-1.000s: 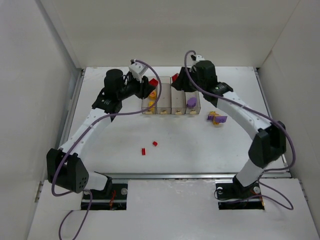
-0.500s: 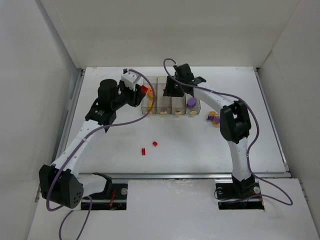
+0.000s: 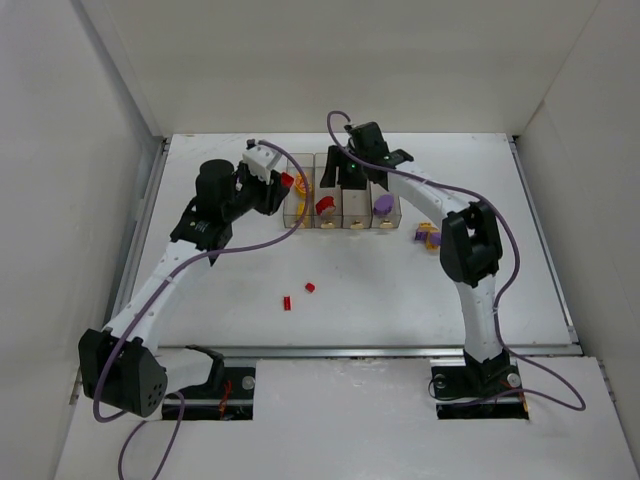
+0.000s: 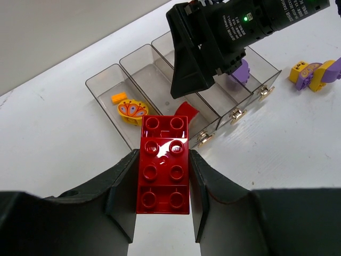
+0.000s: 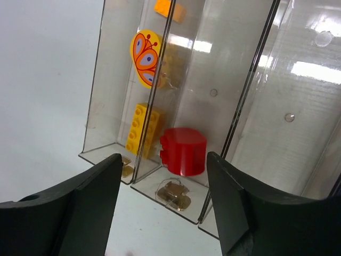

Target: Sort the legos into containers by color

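Four clear containers (image 3: 357,208) stand joined in a row at the table's back. My left gripper (image 3: 281,186) is shut on a red 2x4 lego brick (image 4: 163,165) just left of the row, above the table. My right gripper (image 3: 336,178) is open and empty over the second container. Below its fingers lies a rounded red lego (image 5: 184,151), at that bin's near end. The first container holds a yellow brick (image 5: 141,130), a yellow butterfly piece (image 5: 145,58) and an orange bit (image 5: 169,8). A purple lego (image 3: 382,204) lies in the fourth container.
A yellow and purple lego cluster (image 3: 430,236) lies on the table right of the containers. Two tiny red bits (image 3: 309,287) (image 3: 286,302) lie on the table in front of them. White walls enclose the table on the left, back and right.
My right gripper swung left over the containers with a red lego, opened, and the lego now lies in the second container. My left gripper drew back slightly left with its red brick.
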Robot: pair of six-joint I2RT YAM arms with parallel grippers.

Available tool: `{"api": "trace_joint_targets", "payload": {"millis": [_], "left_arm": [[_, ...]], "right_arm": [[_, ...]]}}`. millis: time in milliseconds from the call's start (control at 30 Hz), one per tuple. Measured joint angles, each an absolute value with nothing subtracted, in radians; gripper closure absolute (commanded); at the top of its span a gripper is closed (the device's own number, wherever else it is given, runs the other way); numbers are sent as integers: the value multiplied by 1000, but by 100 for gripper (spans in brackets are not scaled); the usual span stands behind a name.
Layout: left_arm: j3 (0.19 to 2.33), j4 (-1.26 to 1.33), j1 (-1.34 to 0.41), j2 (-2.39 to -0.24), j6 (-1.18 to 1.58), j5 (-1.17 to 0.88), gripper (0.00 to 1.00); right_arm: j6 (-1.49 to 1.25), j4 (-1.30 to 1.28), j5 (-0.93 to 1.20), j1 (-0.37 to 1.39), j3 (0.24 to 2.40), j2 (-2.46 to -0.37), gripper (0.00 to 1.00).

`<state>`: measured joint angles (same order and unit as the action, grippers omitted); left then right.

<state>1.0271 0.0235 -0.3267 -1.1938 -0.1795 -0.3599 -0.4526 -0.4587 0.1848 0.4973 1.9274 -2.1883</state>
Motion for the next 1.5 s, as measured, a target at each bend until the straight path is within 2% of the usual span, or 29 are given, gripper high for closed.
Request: {"api": "trace_joint_targets", "payload": {"millis": [233,367,633,900,1067,1233,1300,1433,1500], "left_arm": [[1032,15,-327,-1217,-211,-392,100],[1110,-50,-327,-1336,-244,-435,100],[1504,-139,-351,-1760,-294,-462,100],[1851,-181,-408,-2110,-252,-421,96],[1898,-189,-426,-2191,-182,-329,87],[1883,-154,-427,-2194,-93,-266,66],[1872,-147,-426,-2194,-62,-255,54],[1855,-147,-427,-2194,-14,-249,41],[1854,-146,-427,-2194,5,-242,39]], "right_arm": [[-451,-463,195,491,1916,-2152,29],[-450,-456,194,459,1801,-1977,29],[-448,-391,101,285,1565,-1534,26],[-443,-410,28,252,1328,-1397,24],[-437,-444,6,238,1274,-1368,24],[-429,-445,-4,230,1272,-1342,24],[-426,-445,-4,229,1272,-1336,24],[-422,-445,-4,229,1272,-1335,24],[-422,-446,-4,229,1272,-1335,24]]}}
